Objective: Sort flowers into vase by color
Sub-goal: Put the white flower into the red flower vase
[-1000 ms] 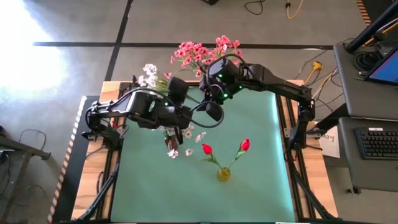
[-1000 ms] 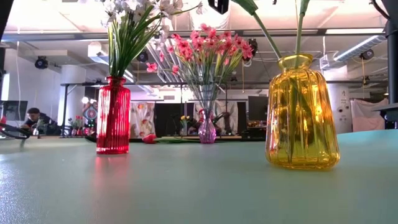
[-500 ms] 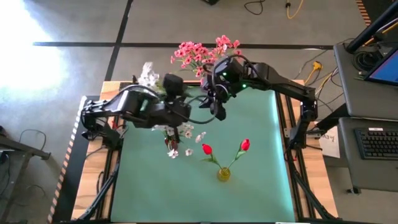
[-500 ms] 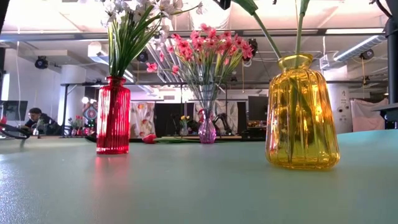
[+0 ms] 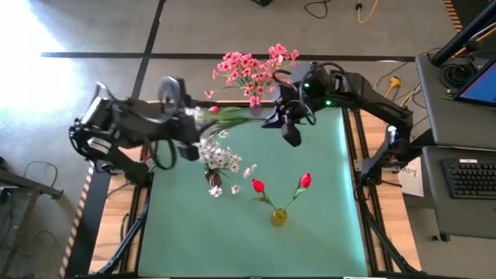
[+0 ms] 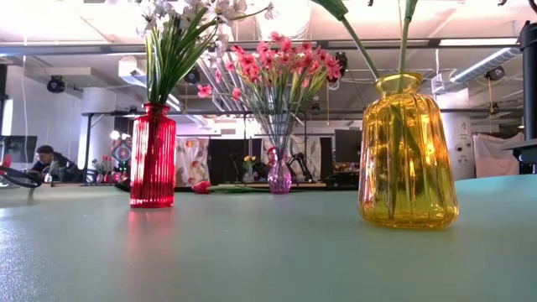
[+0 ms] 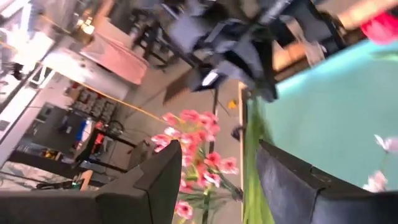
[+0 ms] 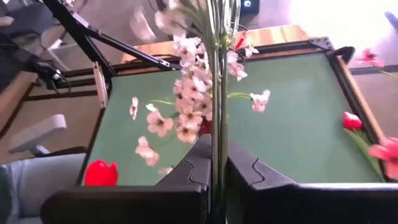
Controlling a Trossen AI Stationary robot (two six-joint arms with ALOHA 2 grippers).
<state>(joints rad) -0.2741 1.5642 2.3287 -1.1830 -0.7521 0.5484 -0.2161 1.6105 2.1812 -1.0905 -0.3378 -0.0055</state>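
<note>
Closing in on the finish: 3 vases stand filled on the tabletop (image 5: 325,178). Centre frame, the red vase (image 6: 153,155) carries white blossoms (image 5: 221,159); lower centre, the yellow vase (image 5: 278,217) holds 2 red buds (image 5: 258,186); top centre, the small purple vase (image 6: 279,178) has the pink cluster (image 5: 248,68). 2 flowers are left: a red tulip loose at the back of the table, and 1 spray (image 5: 232,113) lying level at upper centre, pinched by the right gripper (image 8: 219,168), jaws clamped on its stem. Left gripper (image 7: 214,180), upper left, has its fingers parted and empty.

A keyboard (image 5: 473,177) and what looks like a laptop (image 5: 479,84) sit on side desks.
</note>
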